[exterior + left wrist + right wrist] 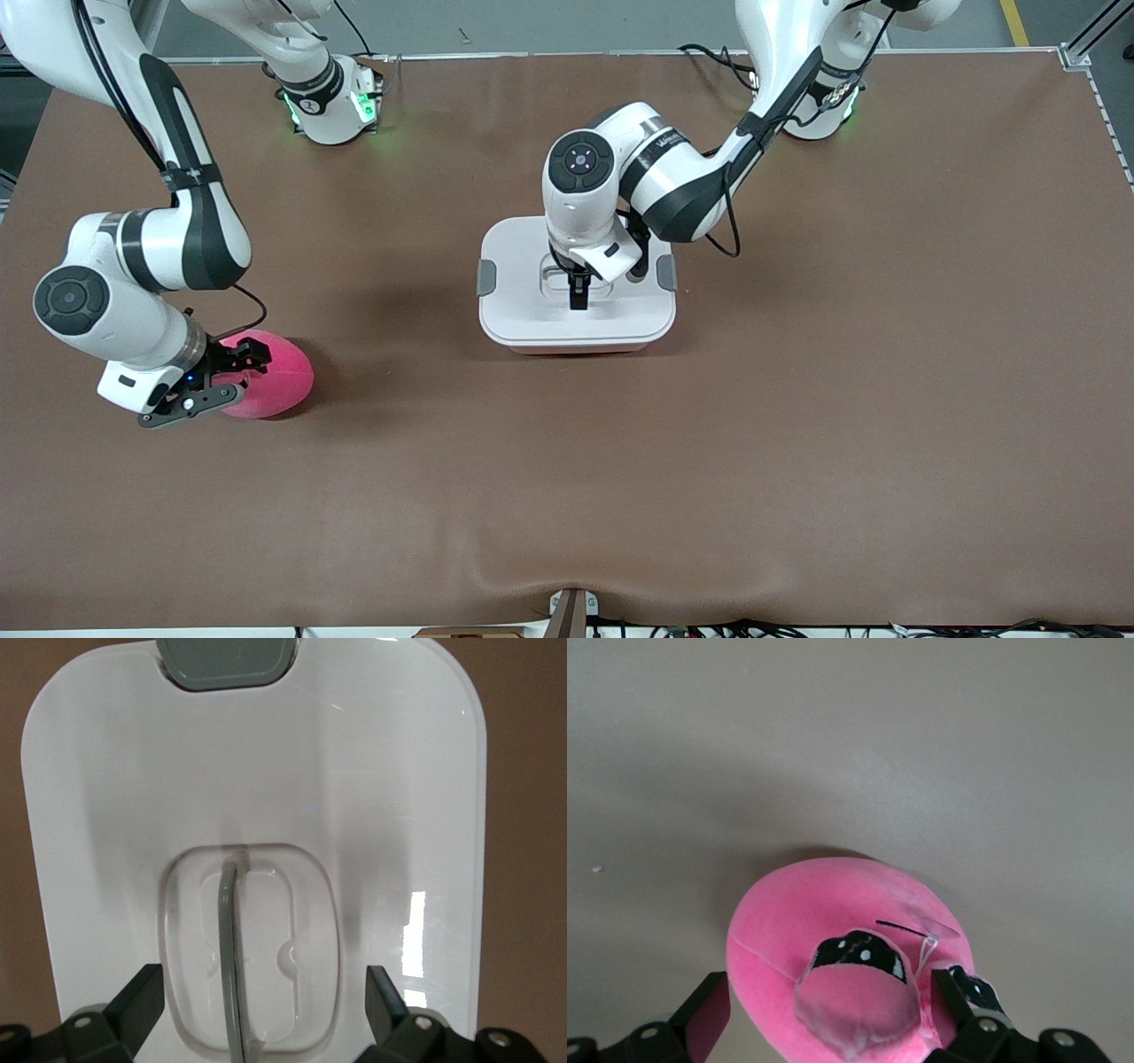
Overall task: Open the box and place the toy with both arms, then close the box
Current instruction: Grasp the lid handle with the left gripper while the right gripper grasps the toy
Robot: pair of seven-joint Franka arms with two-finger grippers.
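- The right gripper stands with fingers apart, above the toy on the table, not clamped.
- The left gripper hangs with fingers spread over the handle in the closed box lid.

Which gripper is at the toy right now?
The right gripper, open, is above the pink toy; the left gripper is over the box lid's handle instead.

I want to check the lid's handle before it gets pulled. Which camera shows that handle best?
The left wrist view: the grey handle fills the recess in the white lid, between the open left hand. The front view shows the arm covering most of it. The right wrist view shows only the toy.
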